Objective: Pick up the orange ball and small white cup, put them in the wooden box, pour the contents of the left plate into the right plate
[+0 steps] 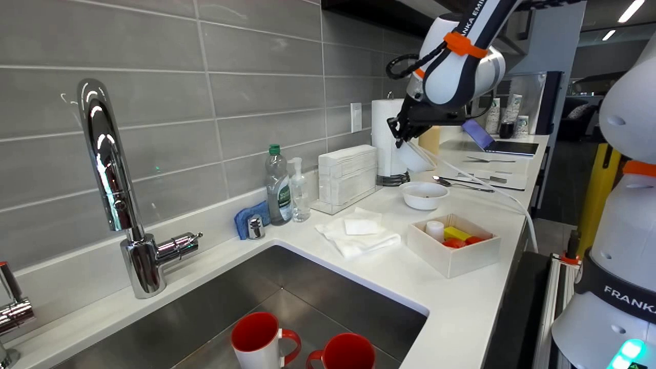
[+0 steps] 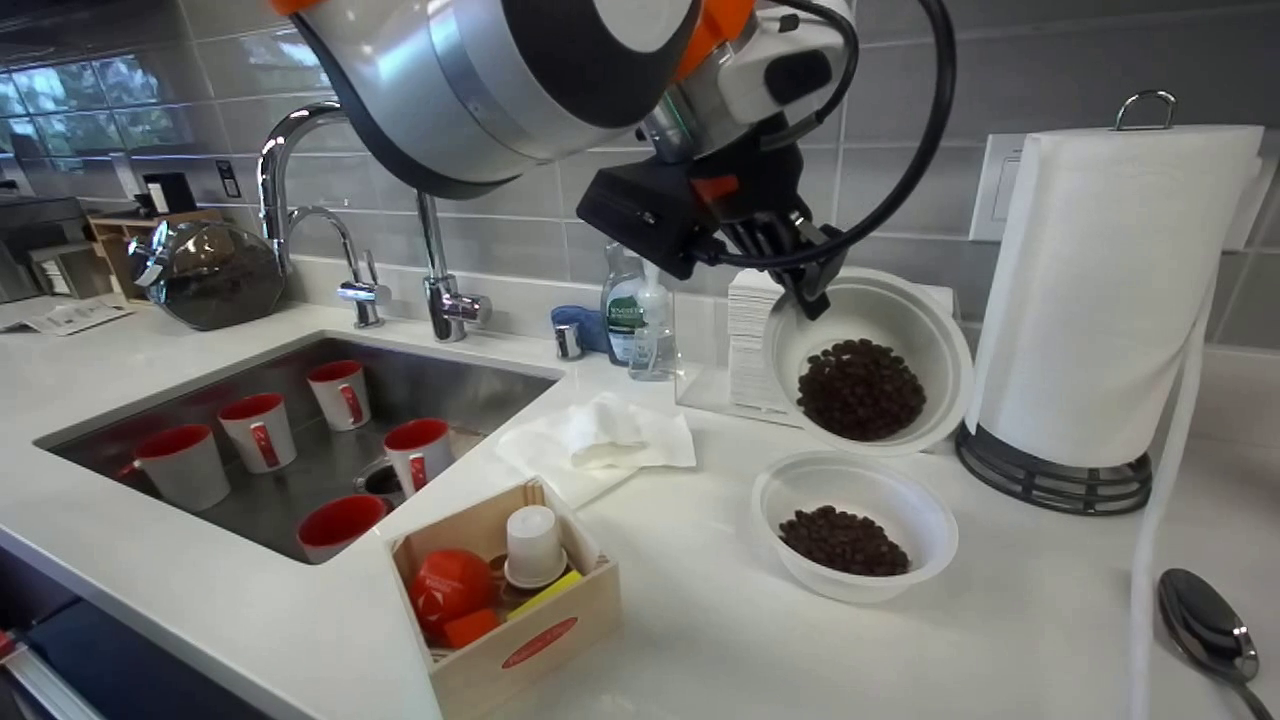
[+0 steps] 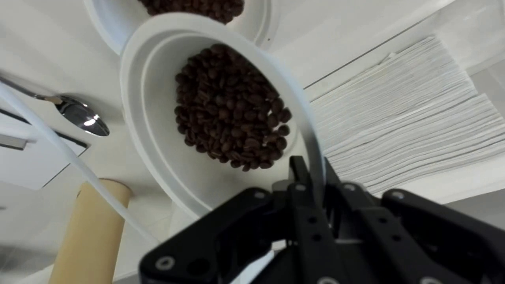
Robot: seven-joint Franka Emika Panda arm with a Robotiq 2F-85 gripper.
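My gripper (image 3: 312, 167) is shut on the rim of a white bowl (image 3: 158, 157). In an exterior view this held bowl (image 2: 945, 350) is tilted above the standing white bowl (image 2: 850, 588), with dark beans (image 2: 862, 390) inside it. The standing bowl also holds dark beans (image 2: 845, 542); its edge shows in the wrist view (image 3: 114, 27). The wooden box (image 2: 545, 655) holds the orange ball (image 2: 452, 588), the small white cup (image 2: 535, 540), a yellow piece and another orange piece. The box (image 1: 428, 252) also stands near the counter edge in an exterior view (image 1: 474, 261).
A paper towel roll (image 2: 1110, 300) stands beside the held bowl. A napkin stack (image 1: 348, 177) is behind. A white cable (image 2: 1165, 520) crosses the counter near a spoon (image 2: 1205, 620). A crumpled napkin (image 2: 600, 440) lies near the sink (image 2: 350, 450) with several red-and-white mugs.
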